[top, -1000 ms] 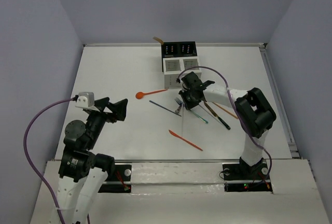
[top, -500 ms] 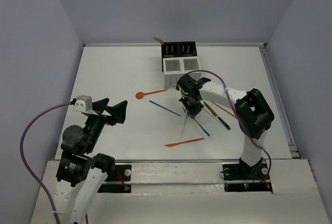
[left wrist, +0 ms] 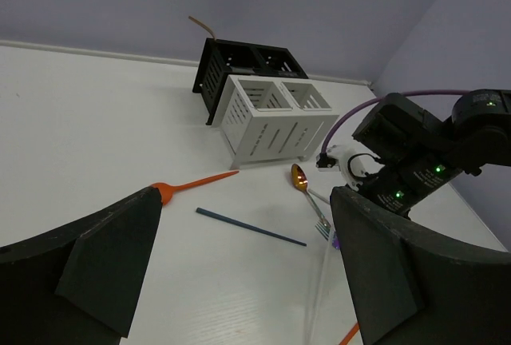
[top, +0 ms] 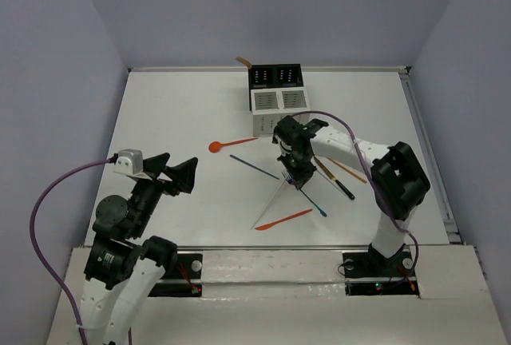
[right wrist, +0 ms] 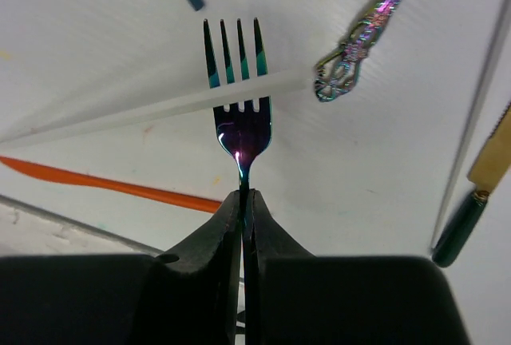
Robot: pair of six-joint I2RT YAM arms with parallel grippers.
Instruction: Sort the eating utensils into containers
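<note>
My right gripper is shut on the neck of an iridescent fork, tines pointing away, held low over the table. In the top view this gripper is just in front of the containers, a block of white and black perforated holders. On the table lie an orange spoon, a dark blue chopstick, an orange knife, a pale chopstick and a black-handled knife. My left gripper is open and empty, off to the left.
The left wrist view shows a gold spoon by the white holders. An ornate iridescent handle and a gold and green knife lie right of the fork. A gold utensil sticks out behind the black holders.
The right gripper has shifted slightly with the fork. The orange knife has swung round to point up and right, and the pale chopstick has swung out to the lower left.
</note>
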